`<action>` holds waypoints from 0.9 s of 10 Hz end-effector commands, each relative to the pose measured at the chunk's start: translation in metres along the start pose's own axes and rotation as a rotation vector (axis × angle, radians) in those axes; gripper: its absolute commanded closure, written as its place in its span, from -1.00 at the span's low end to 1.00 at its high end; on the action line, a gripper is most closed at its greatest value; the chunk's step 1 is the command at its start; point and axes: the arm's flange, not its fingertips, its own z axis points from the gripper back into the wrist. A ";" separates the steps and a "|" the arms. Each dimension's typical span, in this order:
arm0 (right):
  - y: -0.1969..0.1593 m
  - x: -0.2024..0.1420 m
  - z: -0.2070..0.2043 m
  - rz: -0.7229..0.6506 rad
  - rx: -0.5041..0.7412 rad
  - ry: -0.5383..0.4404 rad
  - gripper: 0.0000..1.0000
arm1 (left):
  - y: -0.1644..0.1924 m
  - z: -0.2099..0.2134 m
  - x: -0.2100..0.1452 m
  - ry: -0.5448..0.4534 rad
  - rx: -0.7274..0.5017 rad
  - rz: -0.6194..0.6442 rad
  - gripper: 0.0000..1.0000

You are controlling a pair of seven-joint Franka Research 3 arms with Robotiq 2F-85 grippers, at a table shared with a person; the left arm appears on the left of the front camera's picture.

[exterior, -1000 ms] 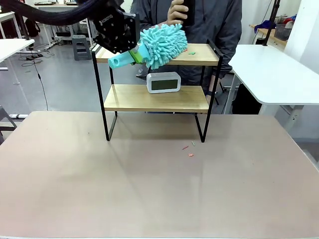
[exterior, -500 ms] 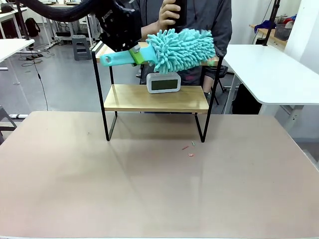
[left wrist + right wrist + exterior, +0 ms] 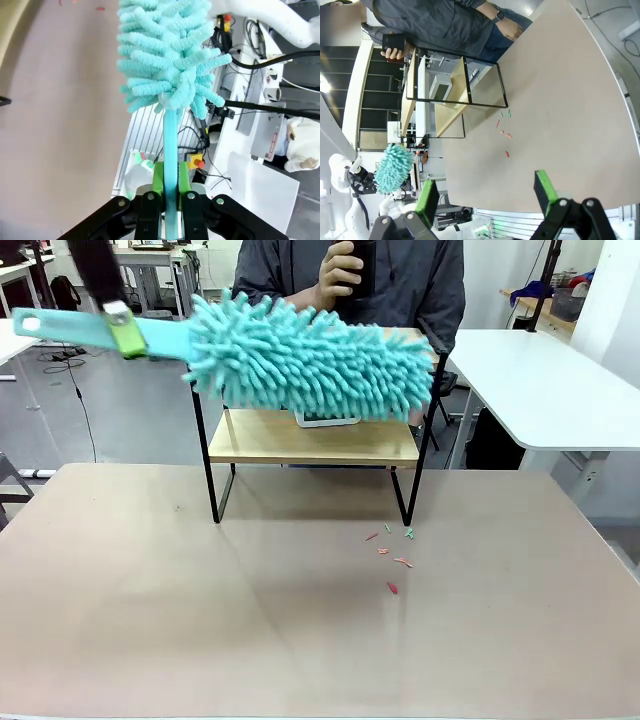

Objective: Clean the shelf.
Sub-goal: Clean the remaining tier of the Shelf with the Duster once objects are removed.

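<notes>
the fluffy blue duster [image 3: 300,355] has swung off the top of the shelf [image 3: 310,440] and come toward the camera, so it now looks big across the upper middle of the front view. more little red and green bits [image 3: 392,562] now lie on the table [image 3: 200,620], right of the middle, near the shelf's right leg.

the left gripper [image 3: 170,197] is pressed tight on the duster's thin handle, one green pad on each side. the right gripper [image 3: 486,195] is spread wide with nothing in it.

the shelf stands in the middle of the front view, at the far side of the table, with the person right behind it. it looks light and stiff: two wood boards in a thin black frame. i think a hard push could slide it or tip it, so soft wipes are best. if it must be held, the black side posts look like the best place. the duster is soft and bendy, so it should not scratch.

the duster hides most of the top board, so i cannot tell if bits are left up there. the white clock [image 3: 325,421] on the lower board is mostly hidden too. the person's hand [image 3: 345,275] holds something dark, and i cannot tell what.
</notes>
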 end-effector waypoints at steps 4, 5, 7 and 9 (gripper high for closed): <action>0.001 0.001 -0.001 0.023 0.021 -0.009 -1.00 | -0.011 0.044 -0.095 -0.485 0.022 0.082 0.75; 0.001 0.001 -0.001 0.023 0.021 -0.009 -1.00 | -0.012 0.049 -0.138 -0.632 0.067 0.182 0.75; 0.001 0.001 -0.001 0.023 0.021 -0.009 -1.00 | 0.009 0.030 -0.221 -0.859 0.111 0.413 0.75; 0.001 0.001 -0.001 0.023 0.021 -0.009 -1.00 | 0.053 -0.001 -0.272 -0.805 0.200 0.607 0.75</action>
